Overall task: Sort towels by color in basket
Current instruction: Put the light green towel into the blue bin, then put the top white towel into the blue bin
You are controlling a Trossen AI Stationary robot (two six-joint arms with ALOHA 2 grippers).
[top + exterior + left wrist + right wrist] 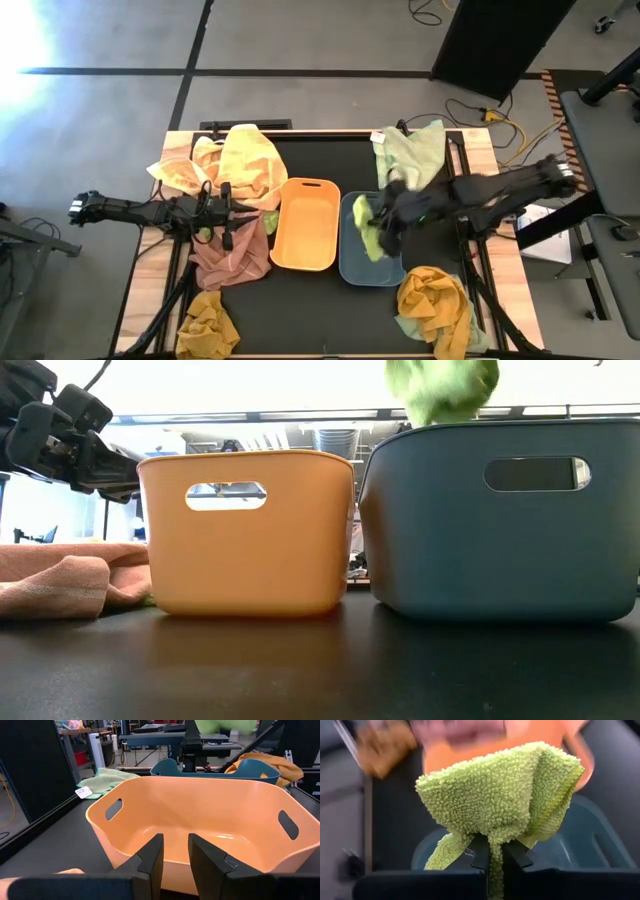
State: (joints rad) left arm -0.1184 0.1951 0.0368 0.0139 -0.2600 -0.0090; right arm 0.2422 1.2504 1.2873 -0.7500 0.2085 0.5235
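From above we see the right gripper (378,232) clamped on a lime green towel (368,228) over the blue tub (368,275); the left gripper (232,214) waits beside the orange tub (305,224), over a salmon pink towel (232,258). Level with the table, the lime cloth (440,388) hangs above the blue tub's rim. In the left wrist view the fingers (152,857) stand slightly parted and empty — the orange tub is bare inside. In the right wrist view the nubbly lime towel is pinched between closed fingers (481,852) — bunched and folded.
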